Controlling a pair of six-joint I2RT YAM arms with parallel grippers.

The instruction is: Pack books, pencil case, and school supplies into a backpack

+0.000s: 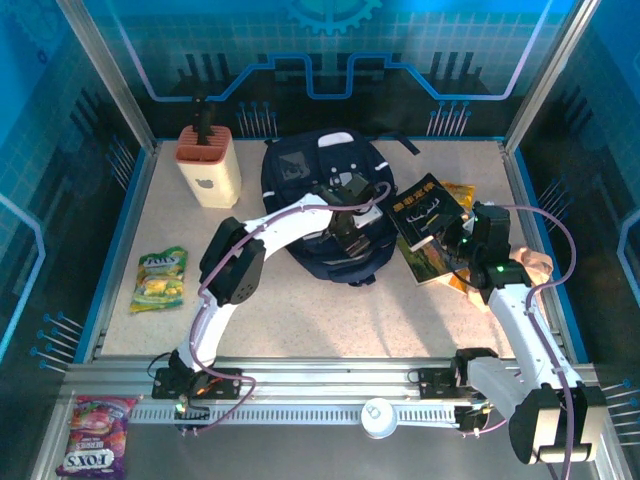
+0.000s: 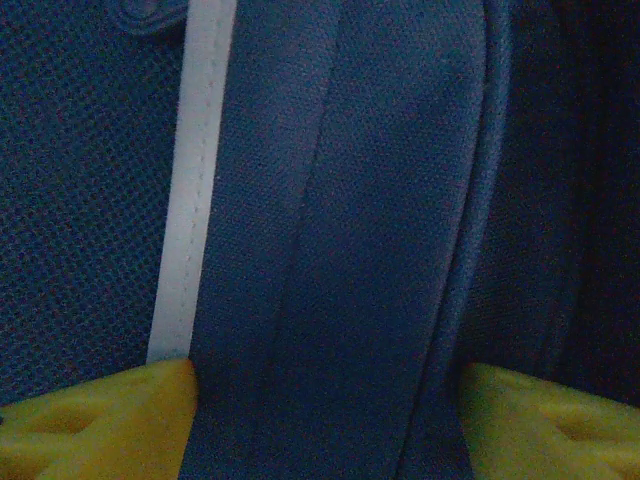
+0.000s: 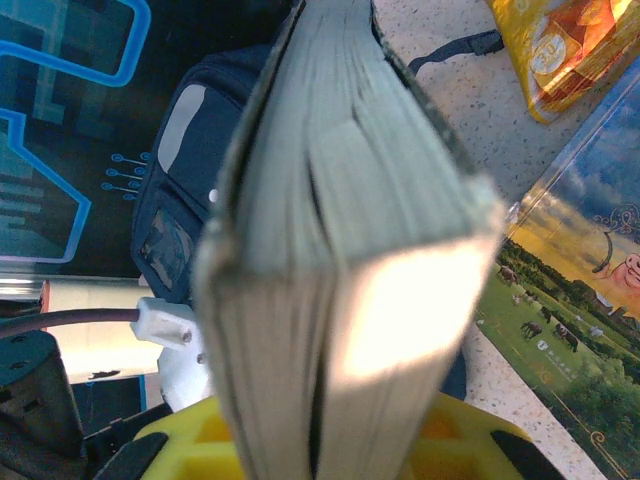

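The navy backpack [image 1: 310, 175] lies in the middle of the table. My left gripper [image 1: 350, 238] is pressed down on its front. In the left wrist view a fold of the backpack's fabric [image 2: 330, 250] fills the gap between the yellow fingers [image 2: 100, 420], which are wide open over it. My right gripper [image 1: 462, 238] is shut on the black book [image 1: 428, 208] and holds it tilted just right of the backpack. The book's page edge [image 3: 340, 290] runs up from between the jaws. The landscape-cover book [image 1: 432, 264] [image 3: 560, 340] lies on the table under it.
A yellow-orange snack packet [image 1: 464, 194] [image 3: 570, 50] lies behind the books and a green one [image 1: 160, 278] at the left. The beige holder [image 1: 210, 165] stands at the back left. A pale peach soft thing [image 1: 537, 264] lies by the right wall. Glass walls enclose the table.
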